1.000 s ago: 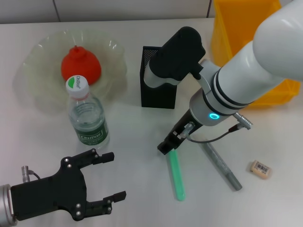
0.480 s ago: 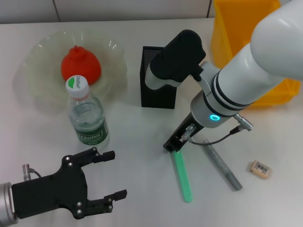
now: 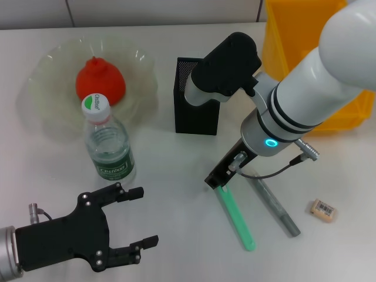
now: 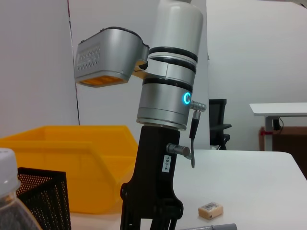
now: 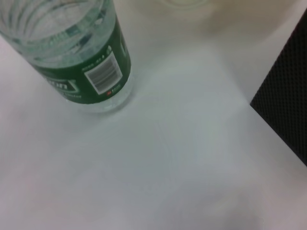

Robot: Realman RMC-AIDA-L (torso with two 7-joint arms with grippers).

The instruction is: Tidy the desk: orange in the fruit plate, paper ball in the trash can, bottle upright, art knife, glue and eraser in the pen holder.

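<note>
On the white desk (image 3: 170,170), the right gripper (image 3: 218,180) is low over the middle of the surface, in front of the pen holder (image 3: 195,97), and its black fingers are closing on the upper end of the art knife (image 3: 237,217). The knife is slanted: its upper end is at the gripper and its other end points toward the front edge of the desk, and from the head view I cannot tell if this tip touches the surface. Just beside the knife, on its right, the glue (image 3: 275,207) lies flat, and the two are close at the top and farther apart at the bottom. The eraser (image 3: 324,210) lies more to the right, well apart from both, and it also shows in the left wrist view (image 4: 210,209) behind the right arm. The pen holder stands upright between the fruit plate (image 3: 50,76) and the yellow trash can (image 3: 294,35). The orange (image 3: 100,81) sits in the plate. The bottle (image 3: 108,147) stands upright, just in front of the plate, with its cap on; the right wrist view shows its green label (image 5: 84,72) and a corner of the pen holder (image 5: 285,110). The left gripper (image 3: 132,226) is at the front left corner of the desk, near the bottle but not touching it, its fingers spread apart with nothing between them.
</note>
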